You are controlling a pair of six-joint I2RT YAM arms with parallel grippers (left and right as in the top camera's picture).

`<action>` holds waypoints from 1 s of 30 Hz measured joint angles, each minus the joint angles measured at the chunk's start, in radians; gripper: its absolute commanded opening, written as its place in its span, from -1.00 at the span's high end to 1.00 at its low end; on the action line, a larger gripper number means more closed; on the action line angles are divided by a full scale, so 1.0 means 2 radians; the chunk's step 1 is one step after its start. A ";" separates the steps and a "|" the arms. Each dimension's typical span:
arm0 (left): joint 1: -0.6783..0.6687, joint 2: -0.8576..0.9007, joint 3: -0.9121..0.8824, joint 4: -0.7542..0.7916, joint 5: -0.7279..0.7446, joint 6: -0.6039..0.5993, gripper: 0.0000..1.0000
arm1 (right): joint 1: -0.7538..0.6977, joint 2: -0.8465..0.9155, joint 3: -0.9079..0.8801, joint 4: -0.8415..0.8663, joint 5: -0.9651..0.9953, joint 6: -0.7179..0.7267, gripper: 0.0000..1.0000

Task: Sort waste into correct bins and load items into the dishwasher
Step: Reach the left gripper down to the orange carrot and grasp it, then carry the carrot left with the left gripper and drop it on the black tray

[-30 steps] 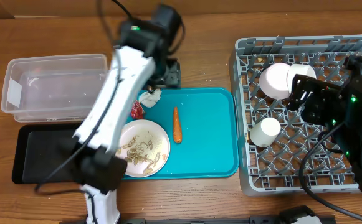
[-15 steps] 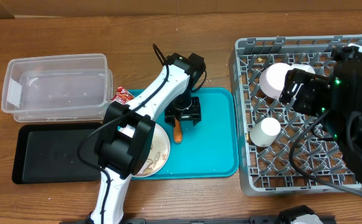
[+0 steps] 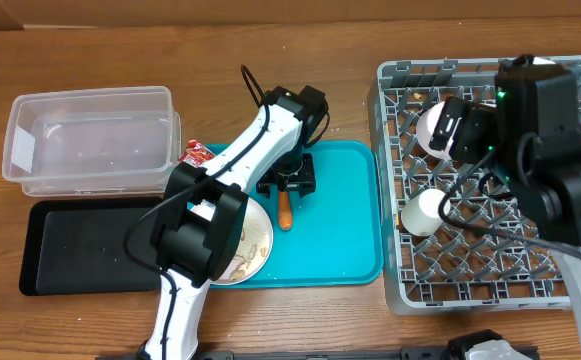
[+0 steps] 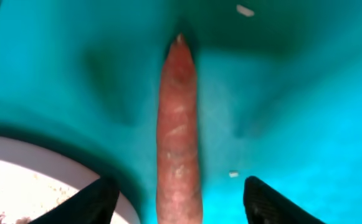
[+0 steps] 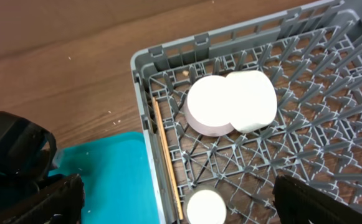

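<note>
The left claw (image 4: 182, 205) hangs low over the teal tray (image 4: 293, 124). Its two fingers are spread, one on each side of the small orange carrot (image 4: 179, 124), and they do not touch it. The carrot lies flat on the tray, just beside the rim of the white plate (image 4: 25, 186), which carries brownish scraps. The fingers straddle the thicker part, probably because there the grip is more sure and the plate is not disturbed.

The right claw (image 5: 179, 202) is spread wide and holds nothing. It hovers above the grey dish rack (image 5: 140, 68), probably to stay clear of the left arm. In the rack two white bowls (image 5: 215, 106) lie touching, the small cup (image 5: 205, 208) lies near them, and the chopsticks (image 5: 165, 155) lie along the wall.

The clear tub (image 3: 90, 95) and the black tray (image 3: 80, 245) are on the left of the worktop. The red wrapper (image 3: 196, 152) lies beside the tub.
</note>
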 measured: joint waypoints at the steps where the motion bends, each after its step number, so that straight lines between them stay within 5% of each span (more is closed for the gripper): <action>1: 0.000 0.000 -0.007 0.003 0.000 0.000 -0.23 | 0.000 0.004 0.000 0.000 0.000 0.000 -1.00; 11: 0.014 -0.001 -0.047 0.021 0.001 -0.003 0.50 | 0.000 0.032 0.000 0.004 -0.002 -0.001 -1.00; 20: 0.034 0.000 -0.030 -0.021 0.004 0.003 0.63 | 0.000 0.001 0.000 0.010 0.009 -0.001 -1.00; 30: 0.039 -0.003 0.139 -0.117 -0.026 0.016 0.66 | 0.000 -0.068 0.000 -0.011 0.052 -0.001 -1.00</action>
